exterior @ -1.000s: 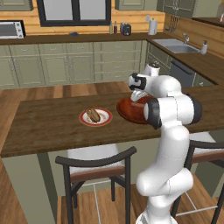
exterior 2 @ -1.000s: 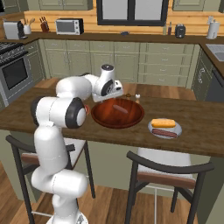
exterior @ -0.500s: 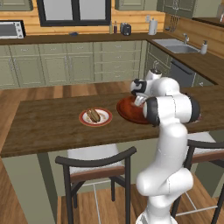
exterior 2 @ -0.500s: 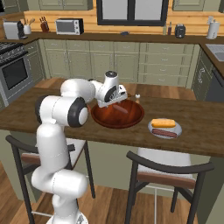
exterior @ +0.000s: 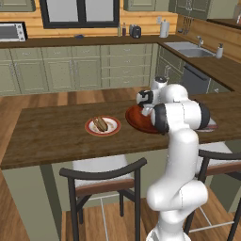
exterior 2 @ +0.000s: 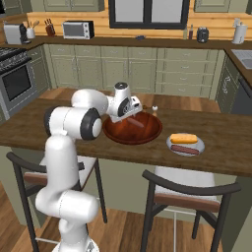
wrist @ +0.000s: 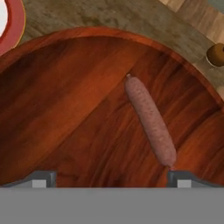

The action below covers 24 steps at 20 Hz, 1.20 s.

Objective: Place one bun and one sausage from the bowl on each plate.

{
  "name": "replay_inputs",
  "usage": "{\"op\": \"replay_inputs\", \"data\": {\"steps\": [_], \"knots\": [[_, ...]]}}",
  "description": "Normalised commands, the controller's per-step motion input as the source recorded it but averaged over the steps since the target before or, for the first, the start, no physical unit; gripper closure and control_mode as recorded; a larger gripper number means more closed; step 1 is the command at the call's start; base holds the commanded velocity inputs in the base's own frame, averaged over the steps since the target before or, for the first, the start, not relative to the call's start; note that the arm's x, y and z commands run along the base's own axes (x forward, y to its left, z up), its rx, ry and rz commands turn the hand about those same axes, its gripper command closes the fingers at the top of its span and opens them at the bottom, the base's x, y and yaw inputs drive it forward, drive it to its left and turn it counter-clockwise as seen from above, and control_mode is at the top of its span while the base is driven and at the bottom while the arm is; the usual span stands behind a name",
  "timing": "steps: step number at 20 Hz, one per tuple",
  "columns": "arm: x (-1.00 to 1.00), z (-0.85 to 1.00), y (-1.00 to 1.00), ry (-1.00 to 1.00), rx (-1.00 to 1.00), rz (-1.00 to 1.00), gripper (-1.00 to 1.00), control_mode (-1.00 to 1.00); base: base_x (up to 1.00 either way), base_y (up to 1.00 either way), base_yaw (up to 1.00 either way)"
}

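The reddish-brown bowl [exterior 2: 123, 135] [exterior: 136, 123] stands in the middle of the wooden island. One sausage [wrist: 151, 120] [exterior 2: 138, 122] lies in the bowl [wrist: 65, 109]. My gripper [wrist: 111, 179] [exterior 2: 131, 107] [exterior: 146, 101] hangs open just above the bowl, and the sausage's near end lies close to the right fingertip [wrist: 179, 177]. Nothing is between the jaws. The red-rimmed plate [exterior: 90, 129] [wrist: 11, 22] holds a bun [exterior: 100, 124]. On the pale grey plate [exterior 2: 170, 142] lie a bun [exterior 2: 183, 139] and a sausage [exterior 2: 187, 149].
A small brown shaker [exterior 2: 154, 108] [wrist: 215, 54] stands just behind the bowl. Two dark chairs [exterior 2: 182, 194] [exterior: 101, 181] are tucked under the island's near edge. Cabinets and a counter with a microwave [exterior 2: 78, 29] line the far wall.
The hand has come down over the bowl and now sits lower and closer to the sausage. The jaws have stayed open, and the plates and food have not moved.
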Motion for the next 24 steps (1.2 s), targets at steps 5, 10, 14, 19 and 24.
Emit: {"op": "replay_inputs", "data": {"steps": [5, 10, 14, 19, 24], "knots": [[0.22, -0.16, -0.01, 0.0, 0.0, 0.01, -1.0, -1.0, 0.0, 0.0, 0.0], [0.2, -0.21, -0.09, 0.0, 0.0, 0.02, -1.0, -1.0, 0.0, 0.0, 0.0], [0.21, -0.15, -0.08, 0.0, 0.0, 0.02, -1.0, -1.0, 0.0, 0.0, 0.0], [0.27, -0.03, -0.03, 0.0, 0.0, 0.01, -1.0, -1.0, 0.0, 0.0, 0.0], [0.27, -0.03, 0.0, 0.0, 0.0, 0.01, -1.0, -1.0, 0.0, 0.0, 0.0]]}}
